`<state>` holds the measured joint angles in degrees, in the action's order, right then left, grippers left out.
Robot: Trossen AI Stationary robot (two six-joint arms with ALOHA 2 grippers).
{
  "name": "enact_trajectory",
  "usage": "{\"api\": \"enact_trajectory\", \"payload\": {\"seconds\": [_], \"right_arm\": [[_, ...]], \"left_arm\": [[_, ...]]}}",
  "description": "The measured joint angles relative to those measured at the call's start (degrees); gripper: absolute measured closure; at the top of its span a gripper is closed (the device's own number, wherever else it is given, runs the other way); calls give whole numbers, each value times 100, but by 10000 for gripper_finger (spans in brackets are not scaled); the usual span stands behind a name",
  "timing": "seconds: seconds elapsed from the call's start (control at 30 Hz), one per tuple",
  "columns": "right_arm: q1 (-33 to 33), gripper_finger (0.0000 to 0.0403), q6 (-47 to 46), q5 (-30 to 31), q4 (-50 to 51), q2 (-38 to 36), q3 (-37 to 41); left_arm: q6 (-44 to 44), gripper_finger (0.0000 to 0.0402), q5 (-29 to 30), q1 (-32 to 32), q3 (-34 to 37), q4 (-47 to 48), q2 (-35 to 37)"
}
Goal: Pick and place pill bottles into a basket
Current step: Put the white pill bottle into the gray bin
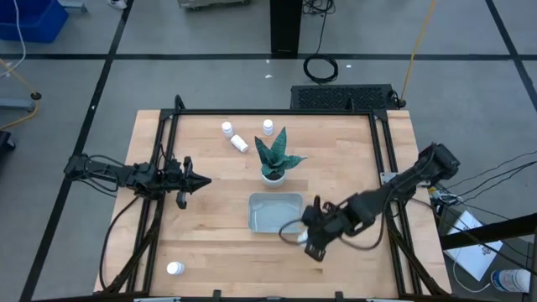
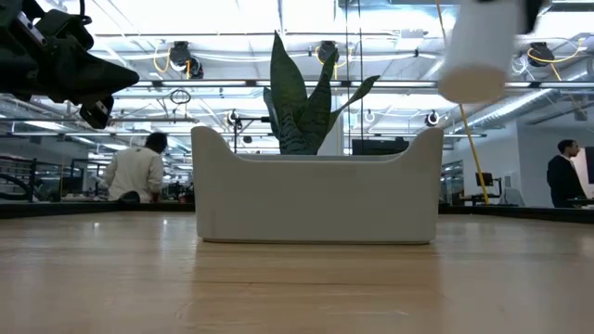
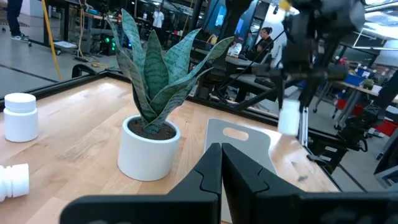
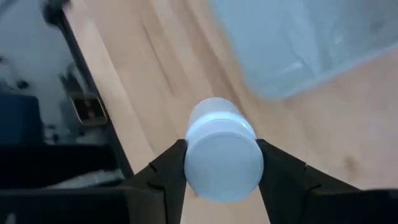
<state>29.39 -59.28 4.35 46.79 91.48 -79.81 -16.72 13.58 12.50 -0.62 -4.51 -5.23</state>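
Observation:
My right gripper [image 1: 307,238] is shut on a white pill bottle [image 4: 222,152], held above the table just off the near right corner of the pale grey-blue basket [image 1: 275,212]. The bottle also shows high in the low view [image 2: 473,56] and in the left wrist view [image 3: 289,116]. My left gripper [image 1: 200,179] is shut and empty, in the air over the table's left half, pointing toward the plant pot. Three bottles [image 1: 226,128] [image 1: 240,143] [image 1: 268,127] are on the table at the far side, one lying on its side. Another bottle [image 1: 174,268] stands near the front left corner. My right gripper pinches the bottle's upper end [image 4: 221,163] between its two fingers, one on each side. The fingers [image 4: 163,167] come from above, slanting down along the bottle. The bottle hangs below them, a little tilted and lifted clear of the table.
A small white pot with a green spiky plant [image 1: 273,164] stands just beyond the basket's far side. Black frame rails [image 1: 382,168] run along the table's left and right sides. People stand in the room behind the table [image 2: 137,169].

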Motion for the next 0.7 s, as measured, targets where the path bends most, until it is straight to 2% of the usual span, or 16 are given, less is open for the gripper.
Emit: {"api": "enact_trajectory", "payload": {"seconds": [0.2, 0.47, 0.7], "right_arm": [[-499, 251, 469, 325, 15, -424, -42], [-1219, 251, 1640, 324, 665, -366, -904], [-1715, 251, 2770, -293, 1783, 304, -1705]], "left_arm": [[0, 389, 0, 1, 1, 0, 0], [0, 389, 0, 0, 0, 0, 0], [1, 389, 0, -1, 1, 0, 0]]}}
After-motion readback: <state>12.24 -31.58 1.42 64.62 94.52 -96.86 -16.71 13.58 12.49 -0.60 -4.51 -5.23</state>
